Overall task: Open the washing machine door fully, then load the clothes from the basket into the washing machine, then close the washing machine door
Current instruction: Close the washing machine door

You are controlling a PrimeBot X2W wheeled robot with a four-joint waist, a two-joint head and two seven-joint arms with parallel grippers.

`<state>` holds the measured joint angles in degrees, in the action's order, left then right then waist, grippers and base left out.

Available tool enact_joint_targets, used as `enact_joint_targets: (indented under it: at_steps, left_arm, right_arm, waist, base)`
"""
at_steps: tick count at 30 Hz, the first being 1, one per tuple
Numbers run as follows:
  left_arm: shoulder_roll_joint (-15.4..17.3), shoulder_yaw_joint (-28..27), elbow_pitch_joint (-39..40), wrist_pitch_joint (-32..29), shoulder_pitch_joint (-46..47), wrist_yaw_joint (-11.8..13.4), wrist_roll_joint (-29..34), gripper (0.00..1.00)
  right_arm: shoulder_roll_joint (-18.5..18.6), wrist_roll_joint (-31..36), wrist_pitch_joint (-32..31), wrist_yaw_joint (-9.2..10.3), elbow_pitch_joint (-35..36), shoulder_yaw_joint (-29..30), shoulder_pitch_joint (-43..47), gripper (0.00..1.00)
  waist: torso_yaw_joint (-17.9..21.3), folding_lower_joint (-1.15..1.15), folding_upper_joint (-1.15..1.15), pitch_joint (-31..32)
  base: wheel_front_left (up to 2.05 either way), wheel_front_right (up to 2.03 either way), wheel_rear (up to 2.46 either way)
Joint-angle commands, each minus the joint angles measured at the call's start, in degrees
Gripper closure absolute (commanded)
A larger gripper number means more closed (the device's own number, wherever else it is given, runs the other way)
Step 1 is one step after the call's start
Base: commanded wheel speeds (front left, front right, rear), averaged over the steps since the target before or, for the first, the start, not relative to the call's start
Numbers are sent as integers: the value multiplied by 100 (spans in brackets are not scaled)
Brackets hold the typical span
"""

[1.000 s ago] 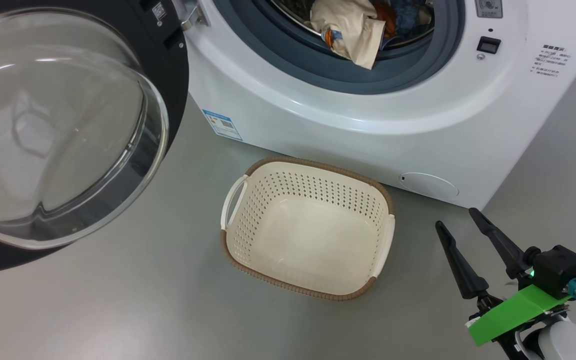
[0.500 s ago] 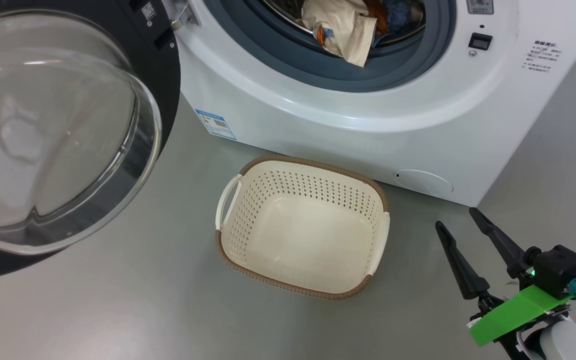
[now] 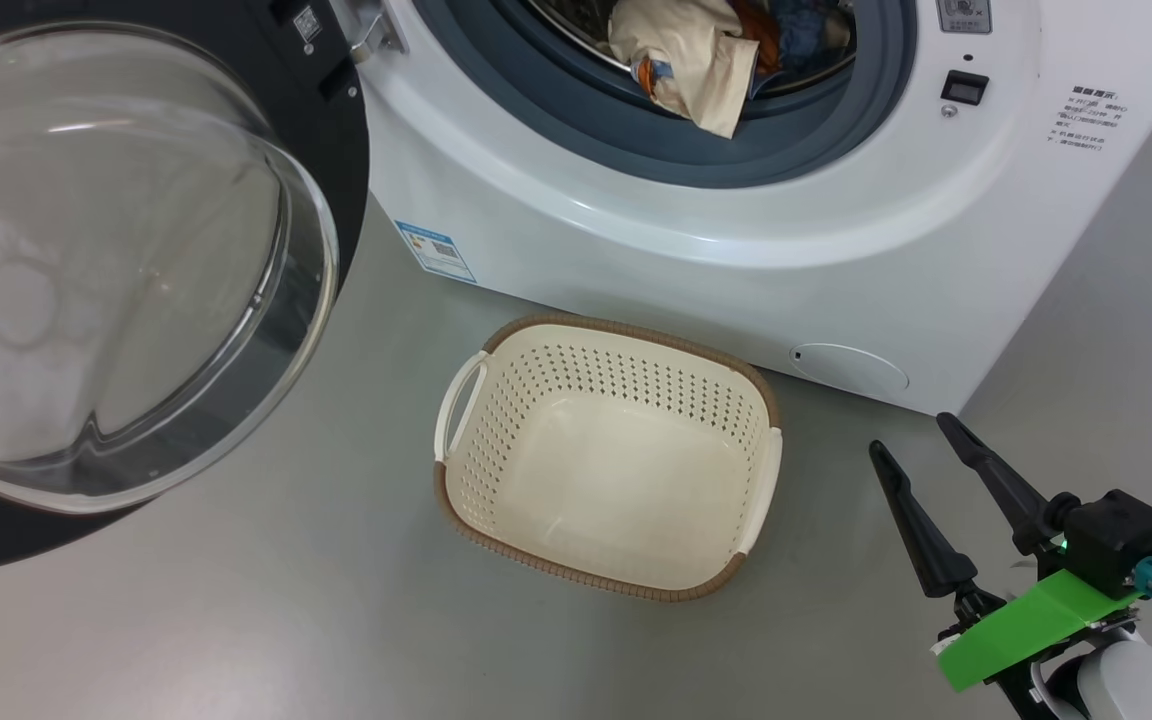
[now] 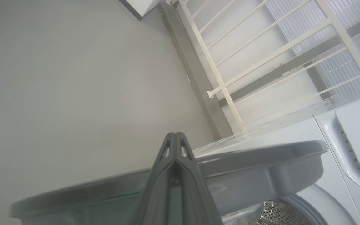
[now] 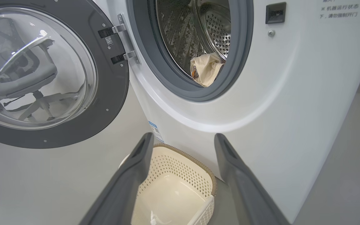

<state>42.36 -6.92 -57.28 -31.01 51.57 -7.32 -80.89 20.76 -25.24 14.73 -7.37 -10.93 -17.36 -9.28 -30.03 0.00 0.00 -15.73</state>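
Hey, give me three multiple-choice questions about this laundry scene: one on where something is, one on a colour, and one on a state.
1. Where are the clothes?
A) in the basket
B) in the drum
C) in the right gripper

2. What colour is the basket's rim?
A) brown
B) blue
C) green

3. The door is:
A) latched shut
B) swung wide open
C) off its hinges

Answers:
1 B: cream, orange and blue cloth sits at the drum's mouth, the basket is empty, and the gripper's fingers have nothing between them.
2 A: a brown woven-look band runs round the top of the cream basket.
3 B: it stands out to the side of the opening on its hinges, leaving the drum uncovered.
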Motion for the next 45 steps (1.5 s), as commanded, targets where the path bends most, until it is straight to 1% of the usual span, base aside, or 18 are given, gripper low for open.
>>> enact_joint_targets:
  at_steps: [1,16,22,29,38,45]
  left_arm:
    - [168,18,104,-220,-96,-17,-42,100]
    - [163,157,208,-943,-156,-17,-243,100]
    - [151,284,375,-1363,-201,-17,-294,100]
    - [183,325,616,-1679,-237,-17,-398,100]
    - [255,464,1295,-2522,-498,-17,-642,100]
    - [209,463,2066,-2940,-841,-17,-897,100]
  right_arm:
    - [-7,26,27,-12,137,-109,19,0]
    - [-74,1,27,-12,148,-92,45,0]
    - [-119,4,27,-12,146,-46,73,0]
    - [-189,0,27,-12,142,-60,83,0]
    - [-292,-37,27,-12,122,-25,133,0]
    - [-381,-59,27,-12,138,83,252,0]
  waist:
    - [-4,0,0,23]
    - [-37,0,0,132]
    - [-74,0,0,205]
    - [-92,0,0,297]
    - [-80,0,0,502]
    - [-45,0,0,707]
  base:
    - [0,0,0]
    - [0,0,0]
    - [0,0,0]
    - [0,0,0]
    - [0,0,0]
    - [0,0,0]
